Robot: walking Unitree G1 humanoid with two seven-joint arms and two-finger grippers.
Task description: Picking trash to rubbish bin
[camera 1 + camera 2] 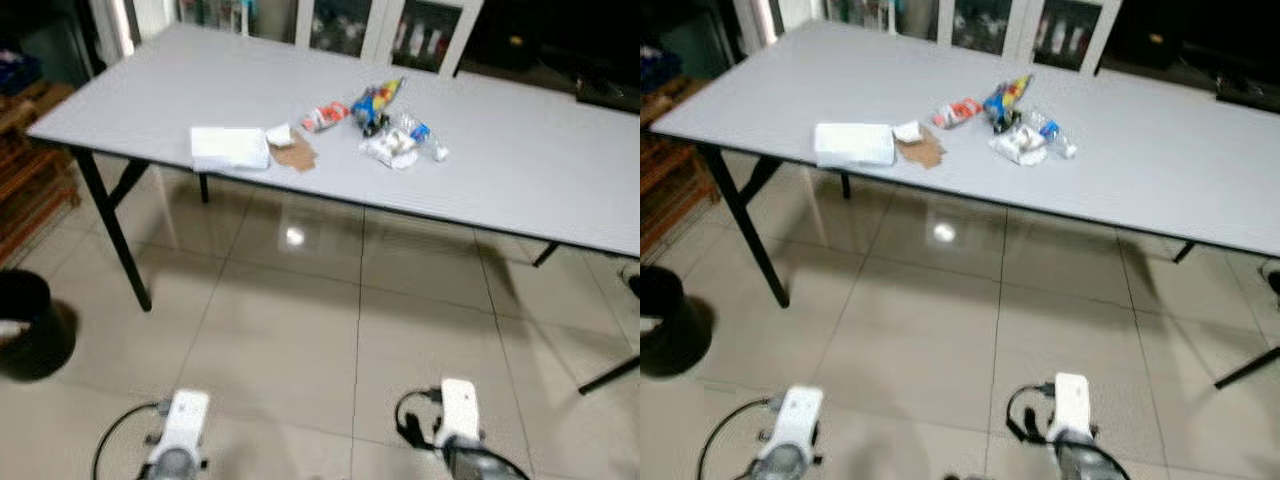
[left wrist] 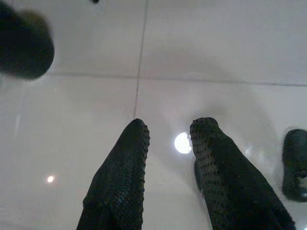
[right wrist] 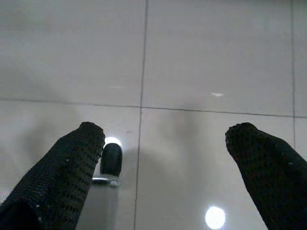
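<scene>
a long grey table (image 1: 520, 170) on black legs is standing on glossy beige floor tiles (image 1: 290, 340). trash is lying mid-table: a flat white packet (image 1: 230, 147), a torn brown cardboard scrap (image 1: 296, 155), a red-and-white wrapper (image 1: 325, 116), a colourful wrapper (image 1: 377, 100), and crumpled clear plastic (image 1: 405, 142). a round black bin (image 1: 28, 325) is sitting at near left. the left gripper (image 2: 168, 132) is hanging with textured fingers narrowly parted; the right gripper (image 3: 165, 132) is hanging spread wide, empty.
</scene>
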